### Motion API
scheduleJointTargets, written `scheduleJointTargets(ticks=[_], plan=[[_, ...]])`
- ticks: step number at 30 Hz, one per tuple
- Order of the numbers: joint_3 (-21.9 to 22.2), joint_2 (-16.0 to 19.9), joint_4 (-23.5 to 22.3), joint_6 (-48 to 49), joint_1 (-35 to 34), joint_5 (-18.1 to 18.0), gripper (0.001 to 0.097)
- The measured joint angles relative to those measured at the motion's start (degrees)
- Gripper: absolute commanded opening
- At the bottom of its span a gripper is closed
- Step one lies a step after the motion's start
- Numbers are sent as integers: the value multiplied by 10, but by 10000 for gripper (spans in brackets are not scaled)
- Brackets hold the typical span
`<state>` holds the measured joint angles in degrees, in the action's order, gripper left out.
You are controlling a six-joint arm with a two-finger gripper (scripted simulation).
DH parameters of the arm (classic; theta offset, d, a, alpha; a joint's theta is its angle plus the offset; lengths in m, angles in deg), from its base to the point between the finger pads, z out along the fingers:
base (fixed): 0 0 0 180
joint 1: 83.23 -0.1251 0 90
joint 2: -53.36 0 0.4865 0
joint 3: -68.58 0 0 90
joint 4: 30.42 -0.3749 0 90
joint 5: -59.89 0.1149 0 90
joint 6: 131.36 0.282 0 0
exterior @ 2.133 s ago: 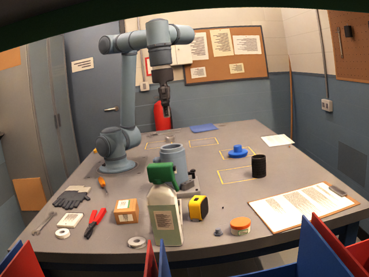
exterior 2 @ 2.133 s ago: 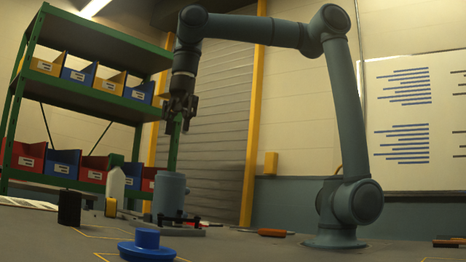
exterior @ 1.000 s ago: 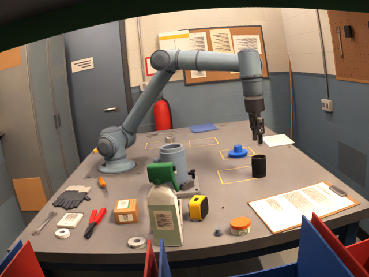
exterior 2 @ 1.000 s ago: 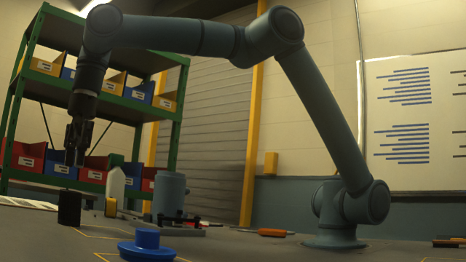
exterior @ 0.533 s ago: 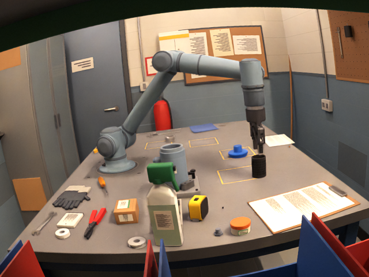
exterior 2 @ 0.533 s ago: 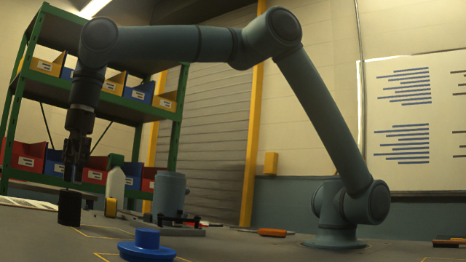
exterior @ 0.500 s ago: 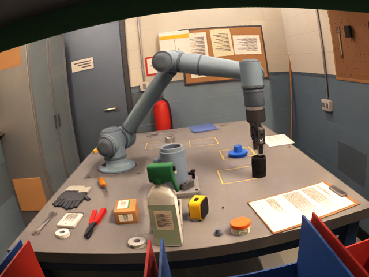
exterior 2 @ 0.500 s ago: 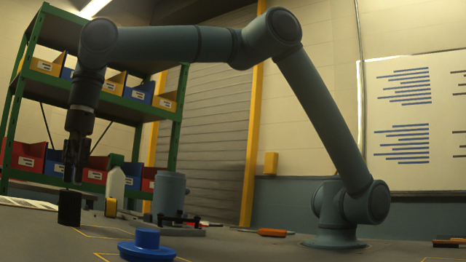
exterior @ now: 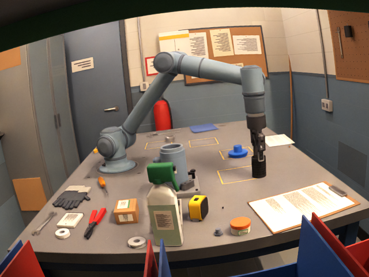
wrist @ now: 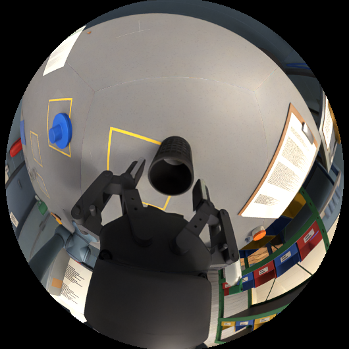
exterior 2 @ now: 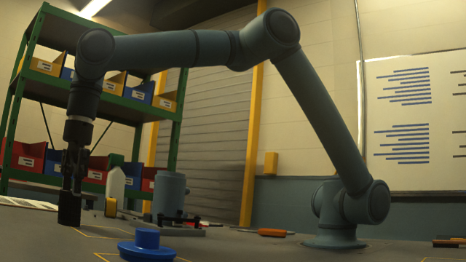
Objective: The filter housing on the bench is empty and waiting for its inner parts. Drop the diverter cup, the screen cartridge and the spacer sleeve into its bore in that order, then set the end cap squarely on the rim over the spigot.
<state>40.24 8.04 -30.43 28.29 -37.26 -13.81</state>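
Note:
The grey filter housing (exterior: 173, 162) stands clamped upright near the bench's middle, its lower front hidden by a spray bottle (exterior: 164, 205); its bore's contents cannot be seen. The black mesh screen cartridge (exterior: 258, 167) stands upright at the right edge of a yellow-outlined square (exterior: 235, 174). My gripper (exterior: 259, 159) is open and holds nothing, its fingertips on either side of the cartridge's top (wrist: 170, 164). The blue end cap (exterior: 238, 151) sits in the outlined square behind. A small metal ring (exterior: 169, 138) lies in a far square.
A clipboard with paper (exterior: 302, 204) lies close to the right of the cartridge. A yellow tape measure (exterior: 198, 207), an orange-lidded jar (exterior: 240, 225), a small box (exterior: 126, 210), pliers and gloves occupy the front of the bench.

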Motion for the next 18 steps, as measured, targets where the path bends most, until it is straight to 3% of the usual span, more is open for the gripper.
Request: scheduleJointTargets(ticks=[11, 18], plan=[[0, 0, 0, 0, 0, 0, 780], [0, 0, 0, 0, 0, 1, 645]])
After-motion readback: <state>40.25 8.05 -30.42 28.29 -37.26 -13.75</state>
